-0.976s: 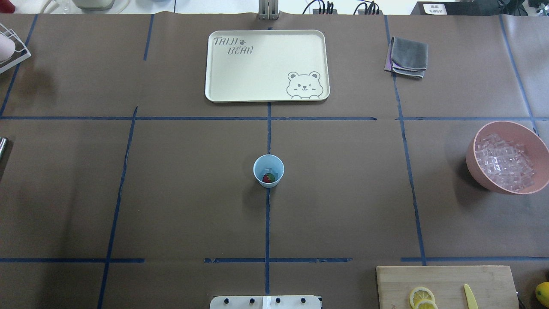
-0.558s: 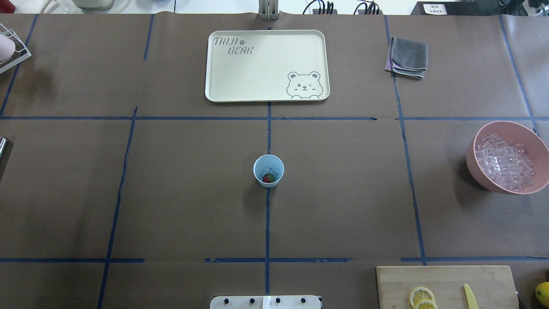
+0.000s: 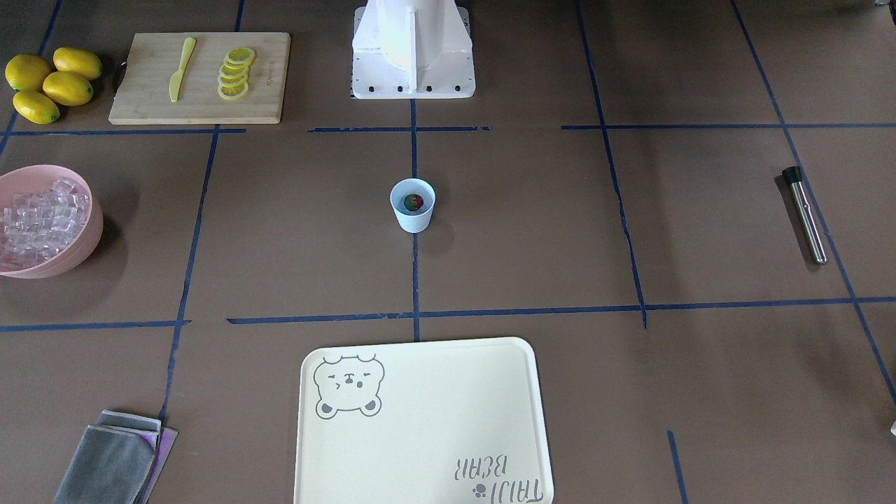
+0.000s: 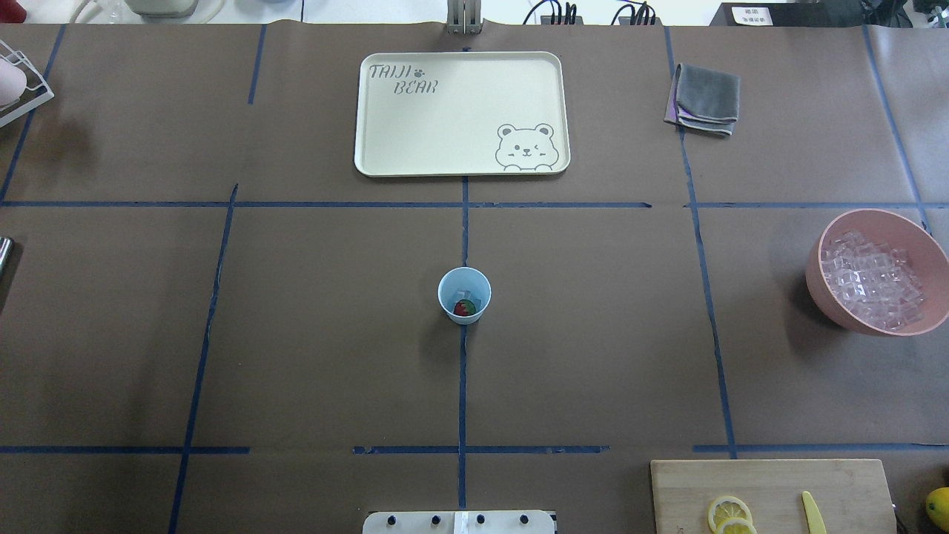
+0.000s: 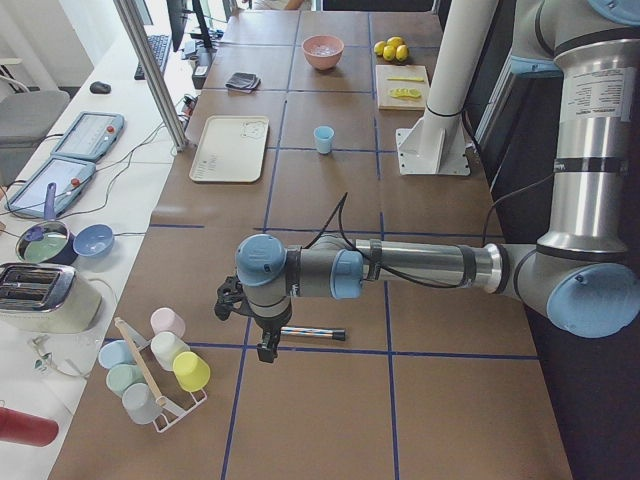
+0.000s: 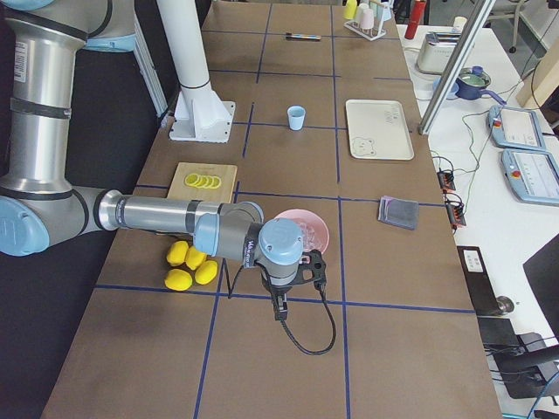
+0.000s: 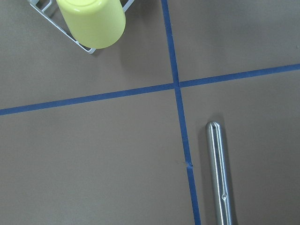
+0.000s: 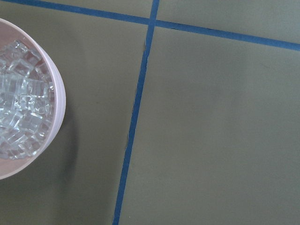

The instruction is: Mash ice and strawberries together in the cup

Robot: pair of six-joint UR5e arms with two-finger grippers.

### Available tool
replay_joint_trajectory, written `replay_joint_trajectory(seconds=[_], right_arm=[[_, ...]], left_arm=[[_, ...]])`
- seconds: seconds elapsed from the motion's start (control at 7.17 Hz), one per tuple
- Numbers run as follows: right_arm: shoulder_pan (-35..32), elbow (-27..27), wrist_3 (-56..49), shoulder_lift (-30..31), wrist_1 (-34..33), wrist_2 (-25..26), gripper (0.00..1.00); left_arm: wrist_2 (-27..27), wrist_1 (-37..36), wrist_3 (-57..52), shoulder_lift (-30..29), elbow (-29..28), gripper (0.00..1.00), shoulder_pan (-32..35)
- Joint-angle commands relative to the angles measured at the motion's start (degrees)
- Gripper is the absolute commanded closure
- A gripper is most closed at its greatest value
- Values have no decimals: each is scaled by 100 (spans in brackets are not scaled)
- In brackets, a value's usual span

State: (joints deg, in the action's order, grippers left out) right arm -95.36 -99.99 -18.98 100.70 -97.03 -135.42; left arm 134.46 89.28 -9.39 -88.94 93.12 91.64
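The pale-blue cup [image 4: 464, 285] stands upright at the table's middle, also seen in the front view [image 3: 412, 217]. Inside it lies a red strawberry [image 4: 464, 309] beside a few clear ice cubes [image 4: 467, 295]. Many more ice cubes [image 4: 873, 280] fill the pink bowl [image 4: 823, 293] at the right edge. My left gripper [image 5: 266, 347] hangs over the far left of the table beside a steel rod [image 7: 219, 178]; it is open. My right gripper [image 6: 279, 307] hangs near the pink bowl [image 6: 316, 225]; it is open too.
A cream bear tray [image 4: 385, 148] lies beyond the cup. A folded grey cloth [image 4: 706, 98] is at the back right. A cutting board [image 3: 147, 98] carries lemon slices [image 3: 234, 73] and a yellow knife [image 3: 180, 68], with whole lemons [image 3: 49, 82] beside it. A wire rack with a yellow cup [image 7: 93, 21] stands at the left end.
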Motion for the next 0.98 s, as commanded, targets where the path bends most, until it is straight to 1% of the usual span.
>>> replay_joint_trajectory(seconds=[0.0,0.84], right_arm=[[0,6,0,-6,0,7,0],[0,6,9,-33,0,7,0]], left_arm=[[28,81,-18,26,-30,0,3],[19,81,-45,166,57,0,3]])
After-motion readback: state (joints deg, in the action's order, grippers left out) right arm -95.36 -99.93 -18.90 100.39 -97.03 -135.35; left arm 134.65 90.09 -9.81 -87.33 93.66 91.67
